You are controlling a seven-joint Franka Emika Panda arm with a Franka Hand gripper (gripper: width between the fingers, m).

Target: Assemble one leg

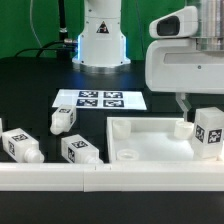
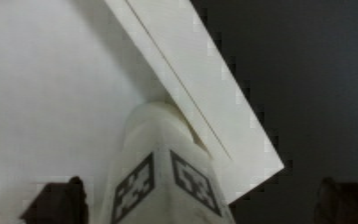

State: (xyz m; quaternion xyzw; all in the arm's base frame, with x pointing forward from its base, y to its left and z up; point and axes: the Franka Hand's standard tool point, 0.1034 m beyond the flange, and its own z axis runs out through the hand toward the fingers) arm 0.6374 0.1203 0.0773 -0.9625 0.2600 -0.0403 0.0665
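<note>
I see the leg [image 1: 209, 133] standing at the corner of the tray [image 1: 150, 140] on the exterior view's right, my claw [image 2: 197, 205] spread open around it; it looks light, rigid and smooth, so I'd pinch its flat sides.

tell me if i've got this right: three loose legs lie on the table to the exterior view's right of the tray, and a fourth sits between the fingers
Not quite. The exterior view shows the three loose legs to its left of the tray, not its right. The fourth leg does sit between the fingers.
</note>
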